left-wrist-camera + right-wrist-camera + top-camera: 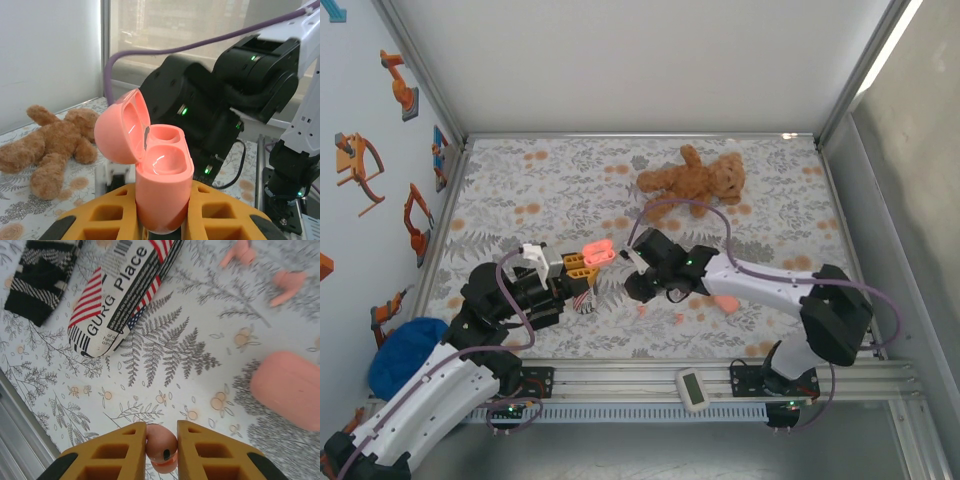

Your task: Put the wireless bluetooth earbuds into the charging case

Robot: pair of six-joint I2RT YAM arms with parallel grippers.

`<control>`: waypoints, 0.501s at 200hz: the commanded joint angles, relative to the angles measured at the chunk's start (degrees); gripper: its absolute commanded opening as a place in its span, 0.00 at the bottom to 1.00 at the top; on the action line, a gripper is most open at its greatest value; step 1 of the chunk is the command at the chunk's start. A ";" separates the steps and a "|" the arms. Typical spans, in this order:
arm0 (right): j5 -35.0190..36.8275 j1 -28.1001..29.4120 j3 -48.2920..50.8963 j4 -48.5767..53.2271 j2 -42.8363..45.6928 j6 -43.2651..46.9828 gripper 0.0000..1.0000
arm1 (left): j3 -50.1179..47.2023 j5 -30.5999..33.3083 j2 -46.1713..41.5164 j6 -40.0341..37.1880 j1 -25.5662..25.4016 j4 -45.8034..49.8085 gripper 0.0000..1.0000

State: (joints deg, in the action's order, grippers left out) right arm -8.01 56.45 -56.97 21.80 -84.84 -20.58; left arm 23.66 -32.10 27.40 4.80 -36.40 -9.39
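**Ana:** What is the left gripper point(162, 194) doing?

**Ben:** It is pinching the charging case point(162, 170) by its lower body between its two yellow fingers point(220, 210). The case is standing upright with its lid point(122, 131) swung open to one side, and the two wells are facing up.

**Ana:** Where is that sitting over the bench point(570, 180)?

**Ben:** About midway between the near and far edges, a little left of the middle, in the top view.

**Ana:** And the right gripper point(161, 432)?

**Ben:** It is squeezing an earbud point(161, 444), a small pink nub with a dark spot, between its fingertips. From above, this gripper is hanging just beside the open case, on its right. I cannot tell whether the two are touching.

**Ana:** Anything else lying around?

**Ben:** Two loose earbuds point(239, 251) are lying on the floral cloth close to each other. A second case point(290, 387), closed, is resting near them, toward the near edge and right of the middle. A striped item printed "GURG Place" point(120, 295) is showing in the right wrist view, with a black-and-white striped piece point(40, 275) next to it.

**Ana:** And the toy?

**Ben:** A brown teddy bear point(692, 178) is lying flat near the far edge, well apart from both grippers.
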 commanded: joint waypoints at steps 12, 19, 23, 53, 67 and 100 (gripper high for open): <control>9.63 0.38 0.91 5.10 10.41 4.97 0.20 | -0.10 0.10 0.88 0.00 -0.27 -1.90 0.03; 10.32 0.41 0.77 5.54 12.39 5.87 0.20 | -0.05 0.10 1.25 0.04 -0.32 -2.08 0.03; 10.56 0.42 0.53 5.80 13.46 6.48 0.20 | -0.10 0.10 1.39 0.04 -0.36 -2.13 0.03; 11.87 0.35 -2.49 8.12 19.88 10.46 0.20 | -0.11 0.10 2.69 0.54 -0.34 -2.95 0.03; 11.56 0.48 -4.32 8.70 22.08 12.18 0.20 | -0.17 0.10 3.09 0.82 -0.34 -3.41 0.03; 10.41 0.94 -8.15 8.04 25.50 15.83 0.20 | -0.74 0.10 4.43 1.33 -0.37 -5.20 0.03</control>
State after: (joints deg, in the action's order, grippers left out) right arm 1.63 56.53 -61.21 29.65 -61.69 -9.41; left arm 23.64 -31.92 31.27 5.17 -36.40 -10.96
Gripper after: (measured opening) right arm 0.205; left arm 0.207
